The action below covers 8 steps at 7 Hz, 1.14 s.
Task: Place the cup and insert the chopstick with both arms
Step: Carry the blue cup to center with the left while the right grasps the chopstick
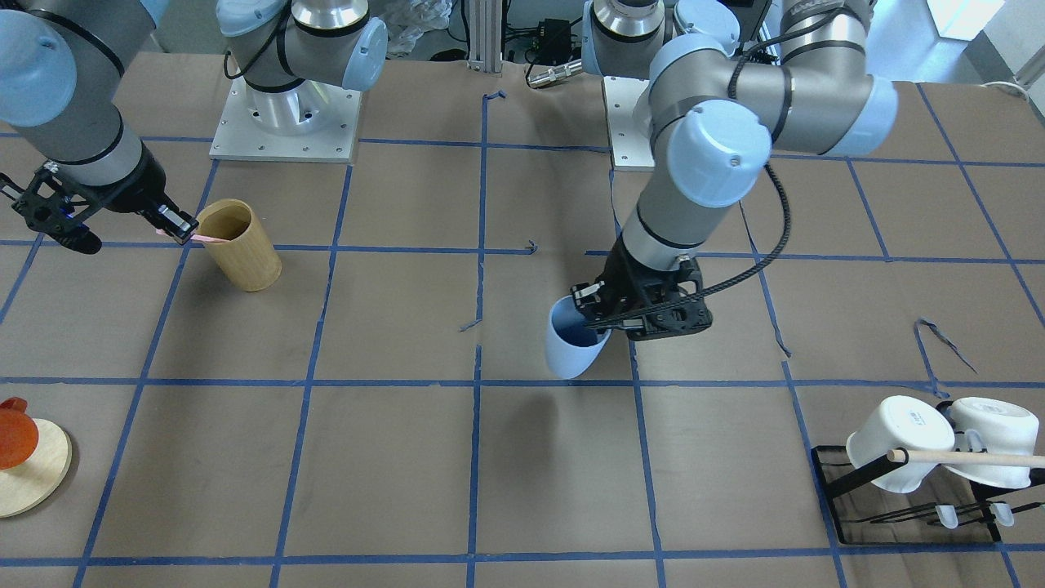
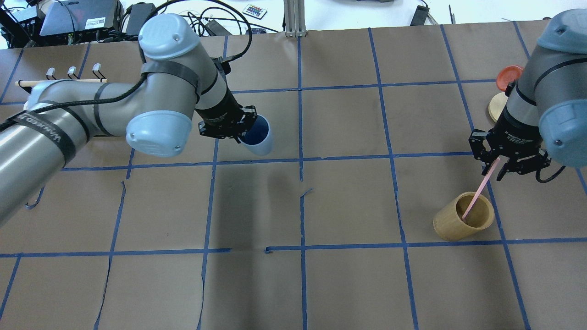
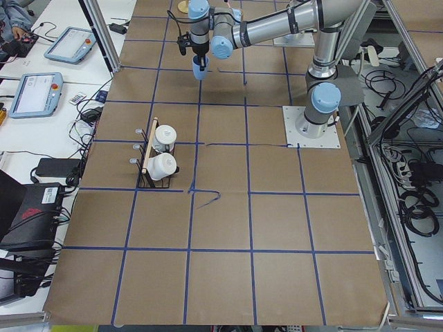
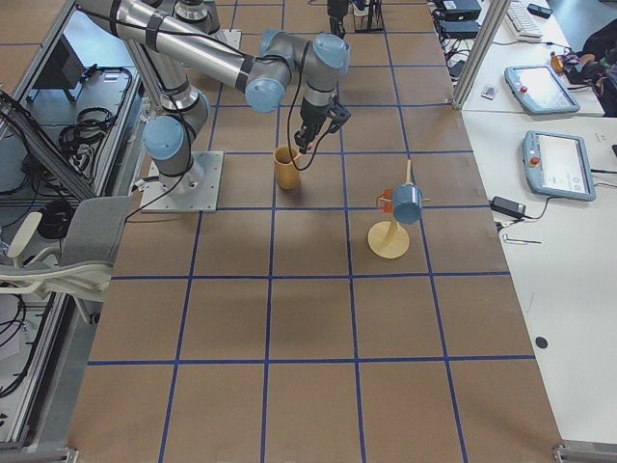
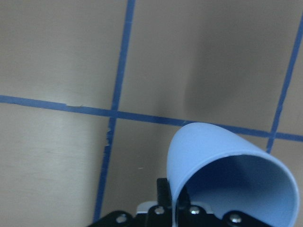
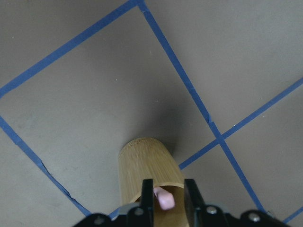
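**Cup Up in the Air, Stick in the Wooden Pot**

Closest to the robot, the wooden pot [image 2: 447, 229] stands on the tabletop [image 2: 348, 284]. The pink chopstick [image 2: 480, 190] leans out of it, with its low end inside the pot. The right arm [image 2: 527, 110] is closing its jaws on the top of the stick.

Farther out, the left arm [image 2: 183, 87] holds the blue cup [image 2: 257, 135], its jaws closed on the rim. The cup is held nearly upright. It looks to be up in the air, since its shadow lies apart from it.

This looks like the carrying step. Next, the cup should be set down flat and let go. Then the stick must be lifted clear of the pot, carried over and dropped into the cup.
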Tool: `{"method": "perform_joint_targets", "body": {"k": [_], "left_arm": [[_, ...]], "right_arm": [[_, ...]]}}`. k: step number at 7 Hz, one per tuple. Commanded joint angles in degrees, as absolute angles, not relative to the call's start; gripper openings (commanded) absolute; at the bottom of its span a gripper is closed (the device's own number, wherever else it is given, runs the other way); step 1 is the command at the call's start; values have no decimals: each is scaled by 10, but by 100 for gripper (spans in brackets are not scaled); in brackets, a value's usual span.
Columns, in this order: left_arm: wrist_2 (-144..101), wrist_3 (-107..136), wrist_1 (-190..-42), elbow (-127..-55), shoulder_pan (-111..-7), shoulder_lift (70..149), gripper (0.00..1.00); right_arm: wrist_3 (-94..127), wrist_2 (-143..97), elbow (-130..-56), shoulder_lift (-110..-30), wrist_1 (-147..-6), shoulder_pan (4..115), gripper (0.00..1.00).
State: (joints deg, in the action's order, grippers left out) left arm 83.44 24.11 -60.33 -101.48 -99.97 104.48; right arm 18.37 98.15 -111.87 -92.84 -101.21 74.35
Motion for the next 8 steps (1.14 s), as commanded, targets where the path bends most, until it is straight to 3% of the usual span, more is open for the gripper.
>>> {"method": "perform_joint_targets", "body": {"k": [1,2,4,5,6,8], "left_arm": [[838,302,-540,-1014,-1062,1091,0],[835,297,-536,-1013,-1065,1103,0],[837,298,-539,-1013,-1073,1106,0],[837,303,-538,-1013,-1075,1111,83],[838,308,-538,-1006,-1077,1107,100],[838,301,-563,-957,-1070,1092,100]], "right_arm": [[182,977,-1116,-928,-1021,744,10],[178,977,-1114,-932,-1025,742,0],[178,967,-1080,-932,-994,742,0],[182,964,-1058,-932,-964,743,0],[183,962,-1030,-933,-910,742,0],[184,960,-965,-933,-836,743,0]]}}
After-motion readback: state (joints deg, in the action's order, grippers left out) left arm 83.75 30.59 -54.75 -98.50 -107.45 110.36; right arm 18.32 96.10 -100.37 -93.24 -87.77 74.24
